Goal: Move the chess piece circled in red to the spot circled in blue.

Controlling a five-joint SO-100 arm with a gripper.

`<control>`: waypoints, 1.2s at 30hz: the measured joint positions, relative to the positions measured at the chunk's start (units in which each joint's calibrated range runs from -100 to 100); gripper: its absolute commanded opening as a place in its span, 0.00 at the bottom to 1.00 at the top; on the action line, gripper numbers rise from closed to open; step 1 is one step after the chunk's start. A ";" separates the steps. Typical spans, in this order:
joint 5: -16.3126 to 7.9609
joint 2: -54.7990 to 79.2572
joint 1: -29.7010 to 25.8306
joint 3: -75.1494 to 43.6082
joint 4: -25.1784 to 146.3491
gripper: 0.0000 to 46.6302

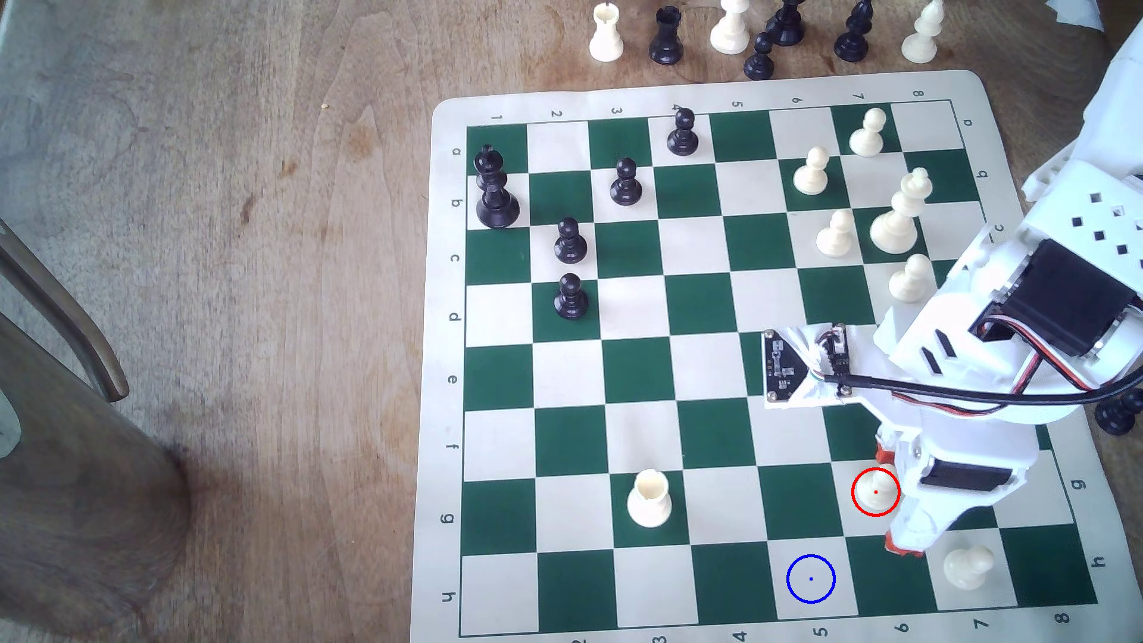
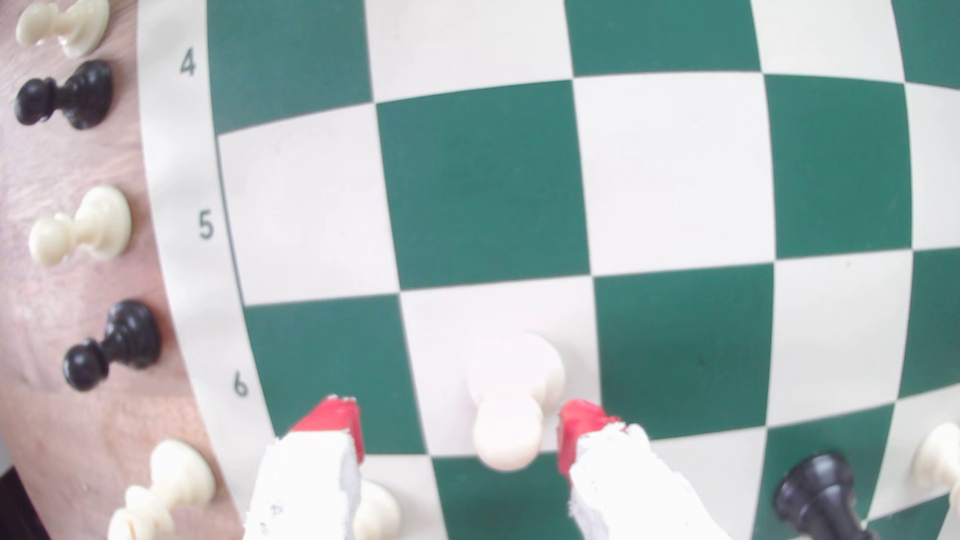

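Note:
The chess piece circled in red [image 1: 876,491], a small cream pawn with a ball top, stands on a cream square near the board's lower right in the exterior view. My gripper [image 1: 890,496] reaches in from the exterior view's right and straddles it, open. In the wrist view the pawn [image 2: 511,405] sits between the red-tipped fingers [image 2: 332,418]; one tip is close beside its head, the other stands well apart. The spot circled in blue [image 1: 811,579] is a bare cream square in the nearest row, one square diagonally toward the exterior view's lower left.
A cream rook [image 1: 648,499] stands three squares to the exterior view's left. A cream piece [image 1: 968,566] sits just beyond the gripper, and a black piece [image 2: 821,498] is close by. Other cream pieces [image 1: 897,213] and black pawns [image 1: 570,241] fill the far board. Spare pieces [image 2: 85,226] line the wood.

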 measured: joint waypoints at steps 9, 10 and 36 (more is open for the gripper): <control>0.39 0.00 1.40 2.08 -3.03 0.34; 0.39 0.00 1.40 2.26 -3.27 0.33; 1.81 -6.79 3.39 2.71 -0.80 0.00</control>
